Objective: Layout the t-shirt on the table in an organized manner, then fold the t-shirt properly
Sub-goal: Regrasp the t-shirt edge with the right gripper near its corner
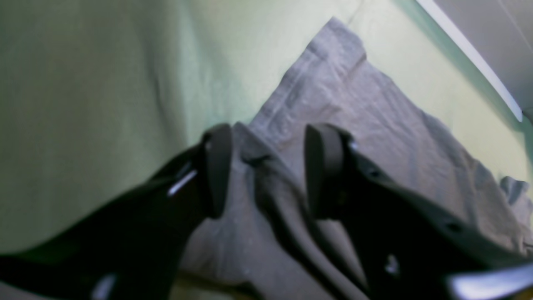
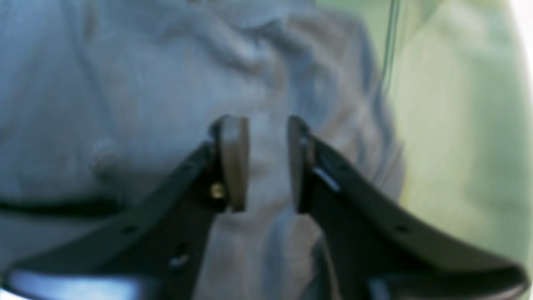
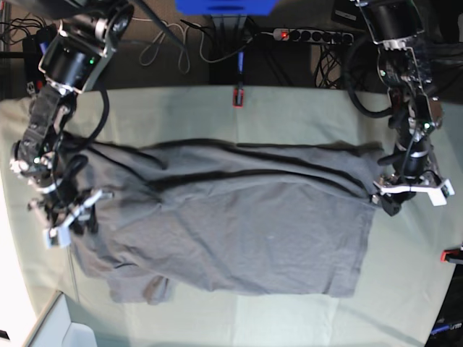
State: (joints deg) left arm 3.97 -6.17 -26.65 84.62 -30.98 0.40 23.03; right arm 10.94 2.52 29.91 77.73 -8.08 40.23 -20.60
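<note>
left wrist view: my left gripper (image 1: 266,171) stands with its jaws apart over a ridge of the t-shirt (image 1: 358,137); grey cloth runs between the pads, but nothing is pinched, so i call it released. beyond lies the shirt's corner on the pale green table (image 1: 104,83).

right wrist view: my right gripper (image 2: 268,162) also has a gap between its pads, with blurred grey t-shirt (image 2: 125,83) folds behind. it looks let go, though i cannot tell whether the cloth touches the pads.

base view: the t-shirt (image 3: 239,231) lies spread across the middle of the table (image 3: 304,108), stretched between my right gripper (image 3: 69,217) at one end and my left gripper (image 3: 409,189) at the other. long ridges run along its far side and one near corner is bunched. i judge the laying-out mostly done but needing smoothing; no fold is made yet.
</note>
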